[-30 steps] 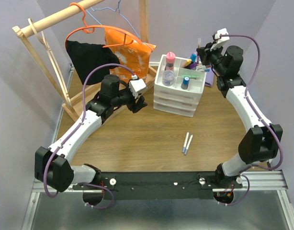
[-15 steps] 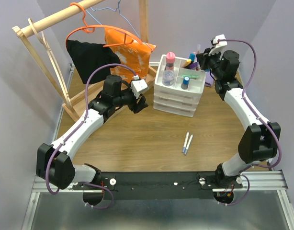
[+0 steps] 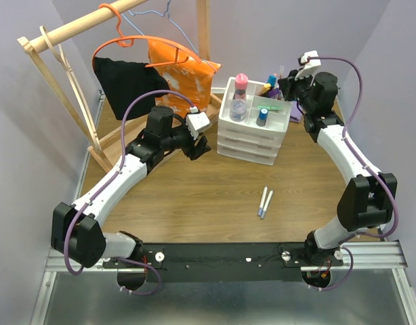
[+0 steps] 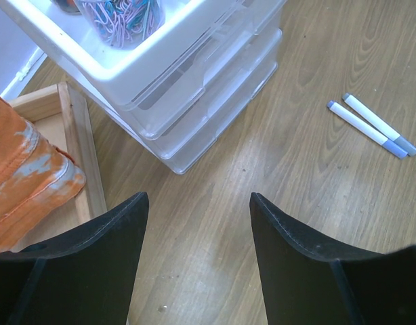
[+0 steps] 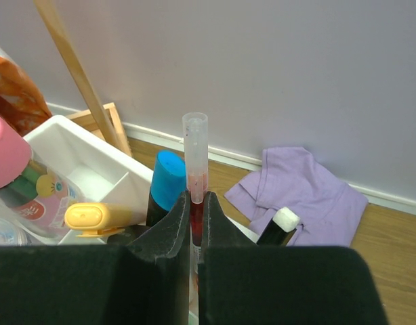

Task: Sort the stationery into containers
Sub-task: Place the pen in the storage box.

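Note:
My right gripper [image 3: 284, 82] [image 5: 196, 203] is shut on a thin pen [image 5: 195, 152] with a clear cap and red inside, held upright at the back right corner of the white organiser's divided tray [image 3: 257, 127]. The containers hold a pink-capped bottle [image 3: 240, 84], a blue-capped bottle [image 3: 262, 116] and a green pen [image 3: 274, 106]. A blue-capped marker [image 5: 167, 179] and a yellow highlighter [image 5: 93, 217] stand just left of my right fingers. Two white pens with blue-purple caps [image 3: 264, 202] [image 4: 370, 125] lie side by side on the table. My left gripper [image 3: 200, 143] [image 4: 198, 203] hangs open and empty left of the organiser.
A purple cloth [image 5: 303, 193] lies to the right of the organiser by the wall. An orange bag [image 3: 177, 74] and a black garment [image 3: 127, 81] hang on the wooden rack [image 3: 59, 74] at the back left. The rack's base frame [image 4: 79, 156] sits close to the drawers [image 4: 194, 101].
The right gripper has come down and slightly left with the pen, closer to the tray's back corner. The left arm has shifted a little to the right.

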